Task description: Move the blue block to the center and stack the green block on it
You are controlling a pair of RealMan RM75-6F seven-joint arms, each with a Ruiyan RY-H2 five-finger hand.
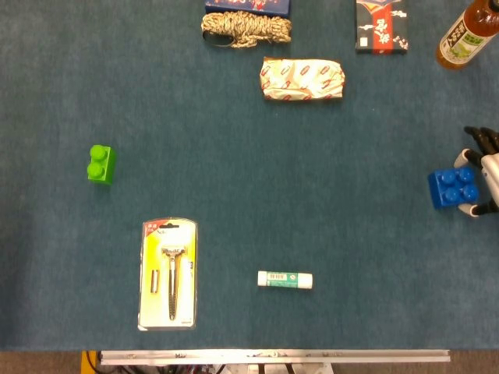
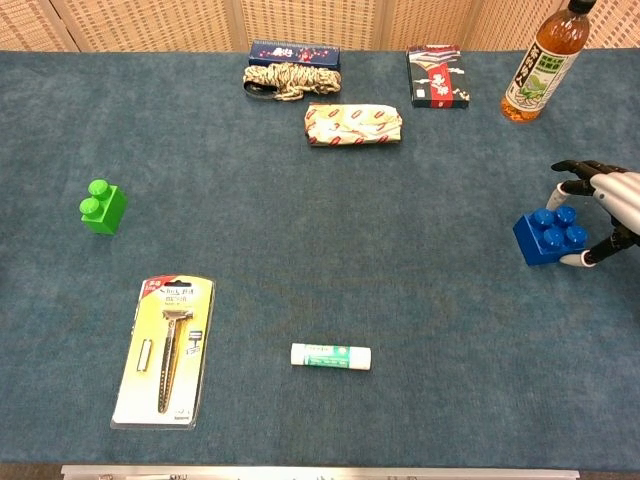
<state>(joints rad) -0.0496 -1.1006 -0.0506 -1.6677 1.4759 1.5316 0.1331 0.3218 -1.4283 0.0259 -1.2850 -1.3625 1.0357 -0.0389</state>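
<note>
Chest view, robot hand (image 2: 603,215) at blue block (image 2: 549,236), labels unreadable

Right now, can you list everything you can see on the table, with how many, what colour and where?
square blue plastic block: one, blue, right edge, between the right hand's fingers
small green plastic block: one, green, left side
carded razor pack: one, yellow card, front left
white tube: one, white with green print, front centre
wrapped packet: one, cream and red, back centre
coiled rope: one, beige and dark, back, left of centre
dark blue box: one, behind the rope
dark flat box: one, black and red, back right
tea bottle: one, amber with green label, back right corner
blue carpeted table: one, blue
right hand: one, fingers around the blue block; grip unclear
left hand: not visible
</note>
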